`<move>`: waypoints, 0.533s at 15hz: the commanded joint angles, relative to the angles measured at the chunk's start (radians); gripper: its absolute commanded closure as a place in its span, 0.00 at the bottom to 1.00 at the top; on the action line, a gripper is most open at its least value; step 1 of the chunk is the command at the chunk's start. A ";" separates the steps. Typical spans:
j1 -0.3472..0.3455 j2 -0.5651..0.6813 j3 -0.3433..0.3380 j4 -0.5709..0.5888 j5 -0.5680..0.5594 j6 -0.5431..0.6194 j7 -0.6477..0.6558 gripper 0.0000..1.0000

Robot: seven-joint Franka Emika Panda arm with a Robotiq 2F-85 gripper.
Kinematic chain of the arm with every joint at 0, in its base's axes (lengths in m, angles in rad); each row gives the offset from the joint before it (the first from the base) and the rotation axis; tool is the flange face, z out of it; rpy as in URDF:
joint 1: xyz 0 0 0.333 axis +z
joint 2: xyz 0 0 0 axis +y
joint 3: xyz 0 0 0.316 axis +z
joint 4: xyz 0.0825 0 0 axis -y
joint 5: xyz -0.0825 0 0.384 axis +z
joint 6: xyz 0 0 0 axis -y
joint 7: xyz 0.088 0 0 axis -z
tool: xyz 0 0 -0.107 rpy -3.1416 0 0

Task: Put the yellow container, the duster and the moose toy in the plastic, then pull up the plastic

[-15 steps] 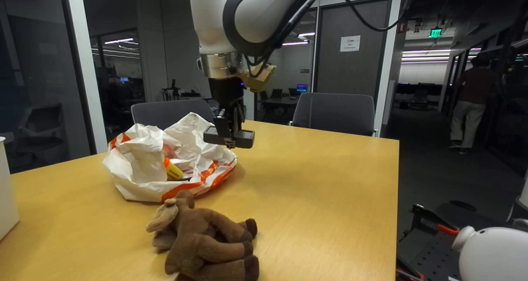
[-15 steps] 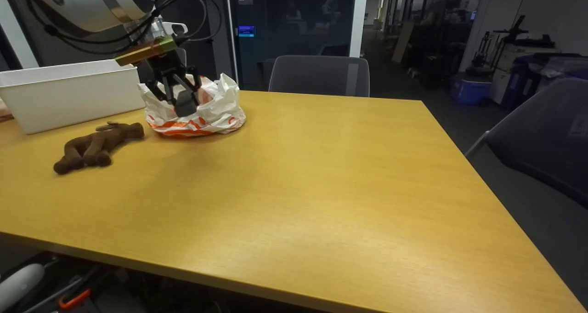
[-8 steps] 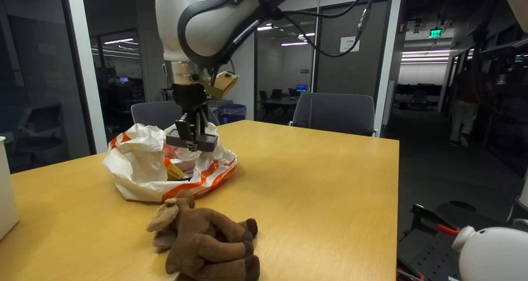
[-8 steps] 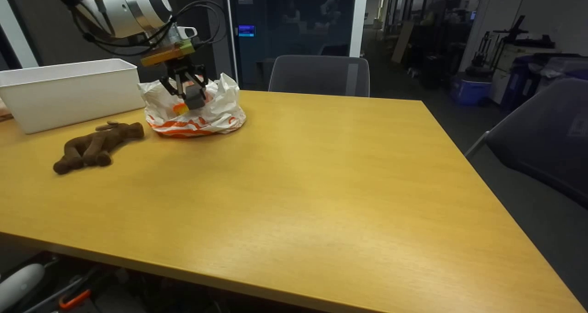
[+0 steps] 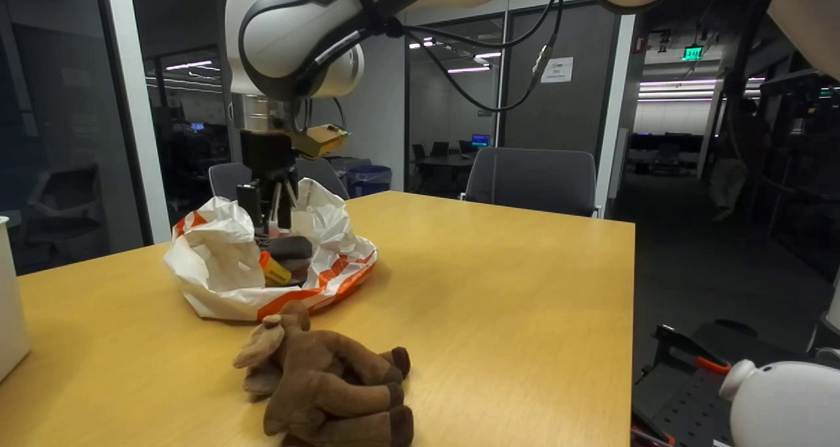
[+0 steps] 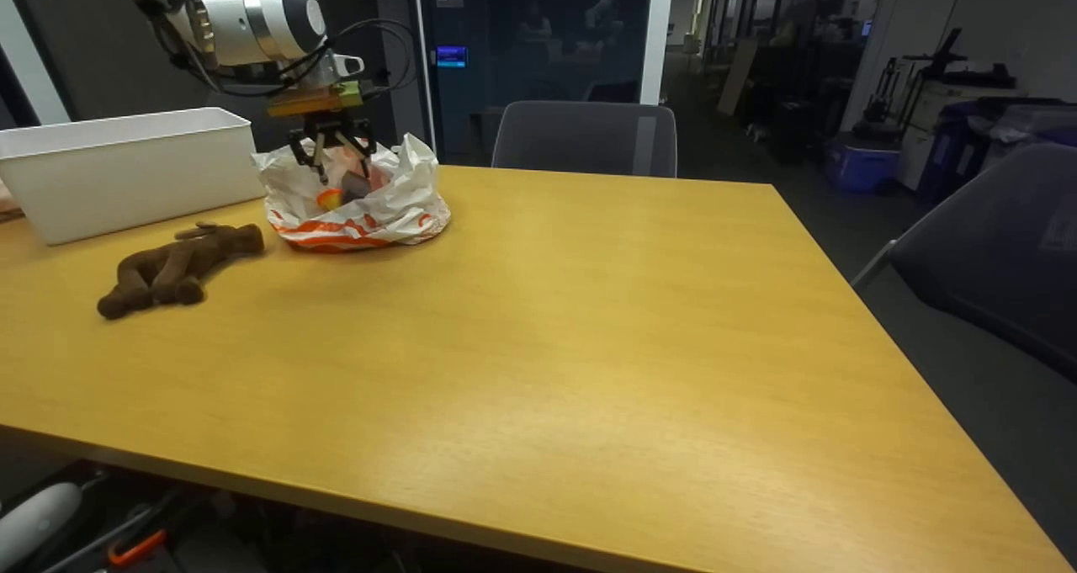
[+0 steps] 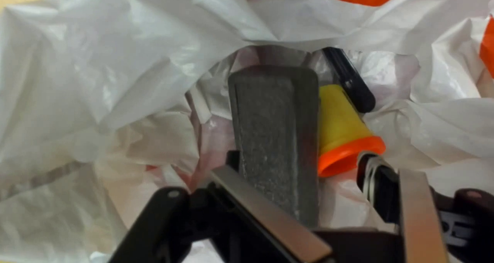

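Note:
The plastic (image 5: 220,263), a crinkled white bag with orange print, lies open on the table and also shows in an exterior view (image 6: 412,190). My gripper (image 5: 274,232) points down into its mouth, fingers spread. In the wrist view the gripper (image 7: 301,166) has the dark grey duster (image 7: 266,128) between its fingers, with a gap at the right finger. The duster (image 5: 290,247) is inside the bag. The yellow container (image 7: 339,116) with an orange rim lies beside it in the bag. The brown moose toy (image 5: 328,381) lies on its side on the table outside the bag, also in an exterior view (image 6: 181,266).
A black pen-like object (image 7: 349,79) lies in the bag by the yellow container. A long white bin (image 6: 126,177) stands beside the bag and the moose toy. Grey chairs (image 5: 531,181) stand at the edge of the wooden table (image 5: 499,289).
The arm has moved over the bag, carrying the duster. The fingers have opened and the duster now sits lower, inside the bag. The moose toy has not moved.

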 commanded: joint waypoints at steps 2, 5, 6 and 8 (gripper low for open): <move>0.041 -0.024 -0.021 0.025 0.057 -0.108 0.055 0.00; 0.033 -0.102 -0.014 -0.070 0.044 -0.168 0.155 0.00; 0.029 -0.137 -0.013 -0.113 0.042 -0.181 0.186 0.00; 0.029 -0.209 -0.021 -0.199 0.020 -0.211 0.239 0.00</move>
